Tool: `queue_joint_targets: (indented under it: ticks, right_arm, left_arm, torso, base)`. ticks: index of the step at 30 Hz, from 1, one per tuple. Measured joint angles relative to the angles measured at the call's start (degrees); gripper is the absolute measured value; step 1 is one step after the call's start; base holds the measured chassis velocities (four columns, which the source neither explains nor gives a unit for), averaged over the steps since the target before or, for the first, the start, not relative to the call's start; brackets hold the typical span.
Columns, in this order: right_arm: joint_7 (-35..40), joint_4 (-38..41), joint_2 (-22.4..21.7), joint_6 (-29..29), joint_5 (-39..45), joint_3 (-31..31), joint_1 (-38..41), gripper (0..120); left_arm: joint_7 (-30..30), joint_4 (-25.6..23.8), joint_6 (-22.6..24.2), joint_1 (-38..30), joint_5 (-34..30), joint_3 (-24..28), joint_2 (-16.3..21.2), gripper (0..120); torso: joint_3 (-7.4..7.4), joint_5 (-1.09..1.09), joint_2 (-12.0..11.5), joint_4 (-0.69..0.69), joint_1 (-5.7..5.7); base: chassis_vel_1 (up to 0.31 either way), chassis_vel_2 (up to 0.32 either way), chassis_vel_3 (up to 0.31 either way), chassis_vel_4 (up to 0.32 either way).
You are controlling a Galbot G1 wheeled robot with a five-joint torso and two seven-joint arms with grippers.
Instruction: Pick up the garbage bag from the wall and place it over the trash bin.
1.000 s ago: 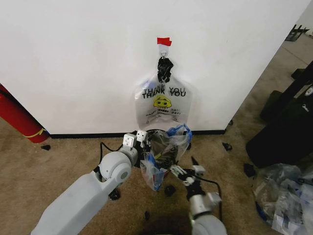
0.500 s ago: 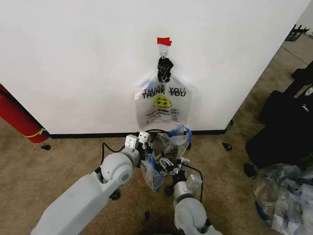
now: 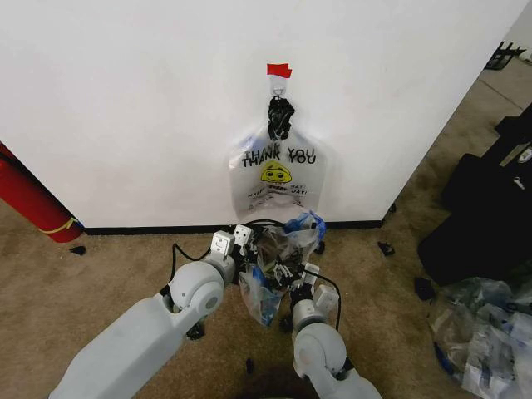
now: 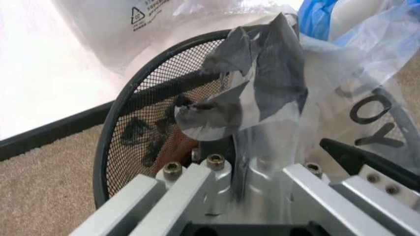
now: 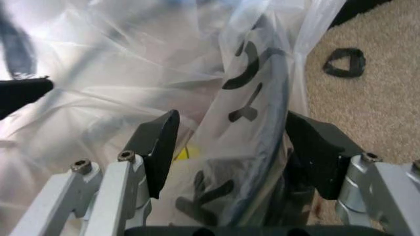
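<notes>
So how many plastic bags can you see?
3, maybe more: the THANK YOU bag hangs on the wall, the garbage bag sits at the trash bin, and a crumpled one lies far right.

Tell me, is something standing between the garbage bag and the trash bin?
Nothing visible does: the garbage bag already drapes the trash bin rim, with the left gripper and right gripper at it.

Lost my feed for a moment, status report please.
Left gripper shut on garbage bag at trash bin rim. Right gripper open, astride bag film and bin rim. THANK YOU bag hangs on wall directly behind.
</notes>
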Motion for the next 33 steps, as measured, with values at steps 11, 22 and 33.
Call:
queue_joint_targets:
  ticks: [11,22,33]
  right_arm:
    - [4.1,1.1,-1.3,-7.2,5.5,1.2,1.9,53]
    - [4.9,1.5,-2.3,-10.2,5.4,2.6,0.8,11]
    - [1.2,2.0,-3.0,-5.2,3.1,4.8,-3.0,0]
  left_arm:
    - [-0.1,0.6,0.0,-0.1,0.1,0.4,0.0,0]
    - [-0.2,-0.9,-0.7,1.1,0.5,0.5,-0.1,0]
    - [0.1,-10.0,-2.5,7.6,3.0,-0.8,-0.8,0]
  torso:
    - [0.0,0.0,0.0,0.0,0.0]
    - [0.0,0.0,0.0,0.0,0.0]
    - [0.0,0.01,0.0,0.0,0.0]
  base:
    - [0.0,0.0,0.0,0.0]
    - [0.0,0.0,0.0,0.0]
    - [0.0,0.0,0.0,0.0]
